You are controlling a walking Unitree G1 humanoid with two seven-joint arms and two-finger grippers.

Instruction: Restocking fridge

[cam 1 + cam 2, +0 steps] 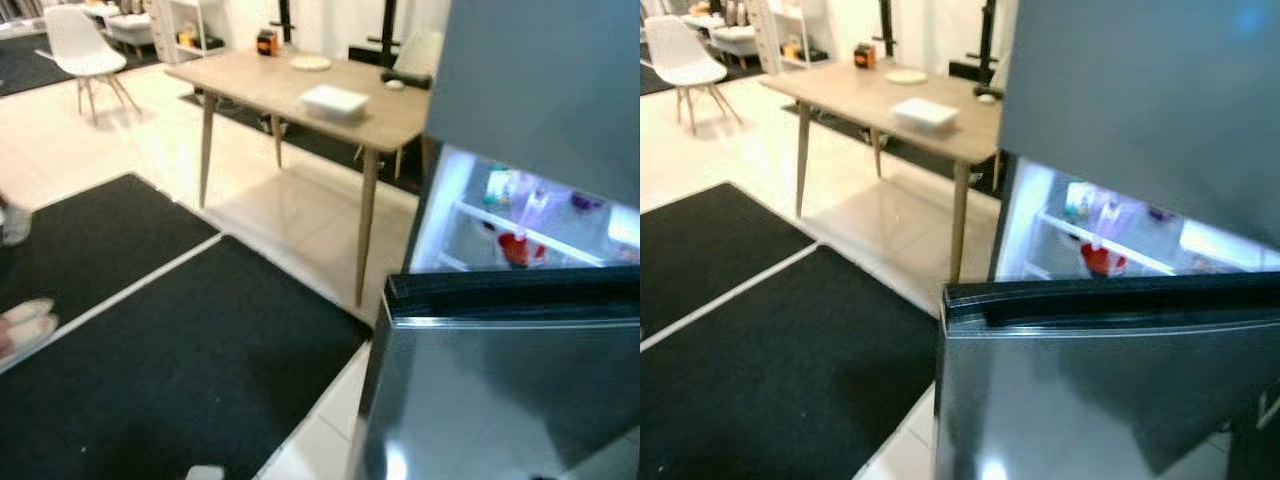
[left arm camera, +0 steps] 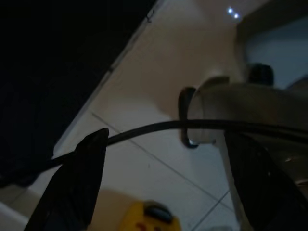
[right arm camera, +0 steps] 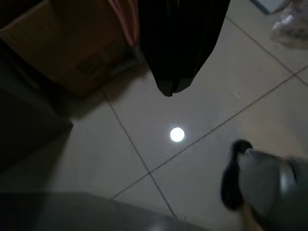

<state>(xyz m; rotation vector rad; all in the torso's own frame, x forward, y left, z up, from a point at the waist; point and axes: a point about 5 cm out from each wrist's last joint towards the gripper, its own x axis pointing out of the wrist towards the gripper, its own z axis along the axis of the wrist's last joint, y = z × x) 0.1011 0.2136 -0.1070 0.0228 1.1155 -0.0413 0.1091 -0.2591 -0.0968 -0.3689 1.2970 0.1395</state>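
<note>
Fridge stood open at our right, lit shelves holding a red item. Table sat well apart behind. We judged the door could block reach. Left gripper open, empty; right gripper we couldn't tell.

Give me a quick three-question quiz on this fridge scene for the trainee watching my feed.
1. True or false: the fridge door stands open, with the lit interior visible behind it.
2. What stands on the lit fridge shelf? A) a red item B) a yellow kettle C) a green bottle
3. Fill in: the white rectangular dish sits on the wooden ____.

Key: 1 true. 2 A, the red item. 3 table.
</note>
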